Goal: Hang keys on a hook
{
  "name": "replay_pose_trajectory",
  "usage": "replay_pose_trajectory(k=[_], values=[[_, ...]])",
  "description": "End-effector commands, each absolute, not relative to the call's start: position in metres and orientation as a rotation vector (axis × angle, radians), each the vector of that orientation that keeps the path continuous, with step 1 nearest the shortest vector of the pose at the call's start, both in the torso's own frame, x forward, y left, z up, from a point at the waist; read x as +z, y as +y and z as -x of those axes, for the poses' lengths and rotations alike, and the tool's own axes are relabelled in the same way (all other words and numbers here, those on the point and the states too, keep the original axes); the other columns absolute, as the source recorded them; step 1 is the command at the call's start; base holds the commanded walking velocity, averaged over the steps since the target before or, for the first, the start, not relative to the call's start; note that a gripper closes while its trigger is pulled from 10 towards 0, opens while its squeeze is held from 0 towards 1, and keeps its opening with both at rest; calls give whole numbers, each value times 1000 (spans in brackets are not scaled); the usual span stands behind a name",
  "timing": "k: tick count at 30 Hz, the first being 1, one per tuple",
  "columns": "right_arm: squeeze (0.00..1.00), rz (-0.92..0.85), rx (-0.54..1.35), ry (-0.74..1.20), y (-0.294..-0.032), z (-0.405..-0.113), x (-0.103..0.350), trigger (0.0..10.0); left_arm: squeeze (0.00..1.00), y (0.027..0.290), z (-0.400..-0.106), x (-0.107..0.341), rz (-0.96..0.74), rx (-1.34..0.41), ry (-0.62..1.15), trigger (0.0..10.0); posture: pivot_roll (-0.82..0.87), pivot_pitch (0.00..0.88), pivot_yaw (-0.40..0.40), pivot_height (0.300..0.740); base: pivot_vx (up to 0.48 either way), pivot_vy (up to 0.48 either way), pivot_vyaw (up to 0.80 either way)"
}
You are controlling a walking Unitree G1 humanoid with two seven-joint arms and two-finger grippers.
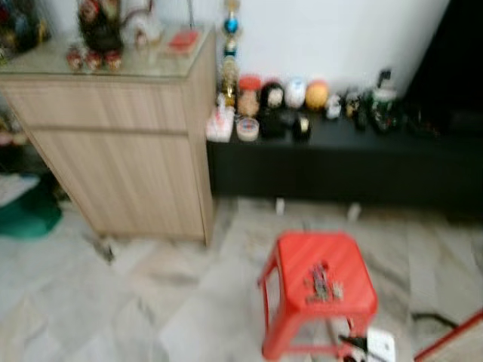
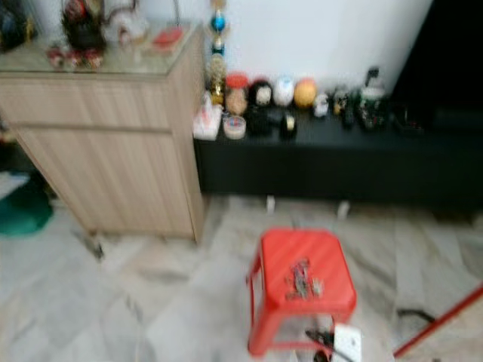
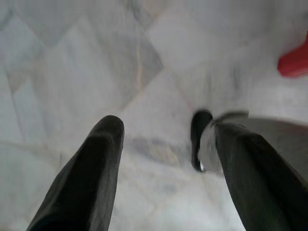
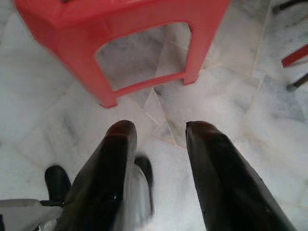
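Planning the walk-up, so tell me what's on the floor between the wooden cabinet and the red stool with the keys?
Bare marble floor in the left eye view; nothing lies between the cabinet and the stool.

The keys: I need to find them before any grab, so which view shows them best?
The left eye view: the keys lie on top of the red stool. The right eye view shows the same. The right wrist view catches the stool's side, the left wrist view a red corner.
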State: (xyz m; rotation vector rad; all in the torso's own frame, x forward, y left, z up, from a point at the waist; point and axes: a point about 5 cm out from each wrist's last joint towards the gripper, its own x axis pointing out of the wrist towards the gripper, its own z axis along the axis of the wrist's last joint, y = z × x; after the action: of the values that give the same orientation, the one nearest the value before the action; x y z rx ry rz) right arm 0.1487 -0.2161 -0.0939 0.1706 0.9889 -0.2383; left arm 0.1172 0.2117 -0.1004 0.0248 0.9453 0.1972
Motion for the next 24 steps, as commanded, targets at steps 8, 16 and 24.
replay_pose_trajectory(k=[8, 16, 24], values=[[0, -170, -240, 984, -205, -151, -95, 10000, 0, 206, -115, -102, -23, 200, 957, 10000, 23, 0, 2, 740, 76, 0, 0], [0, -166, -244, 974, -210, -157, -92, 10000, 0, 205, -117, -102, -40, 171, 954, 10000, 15, 0, 9, 740, 0, -116, 0], [0, -159, -264, 971, -229, -152, -90, 10000, 0, 205, -118, -101, -48, 166, 953, 10000, 0, 0, 17, 740, 0, -441, 0]])
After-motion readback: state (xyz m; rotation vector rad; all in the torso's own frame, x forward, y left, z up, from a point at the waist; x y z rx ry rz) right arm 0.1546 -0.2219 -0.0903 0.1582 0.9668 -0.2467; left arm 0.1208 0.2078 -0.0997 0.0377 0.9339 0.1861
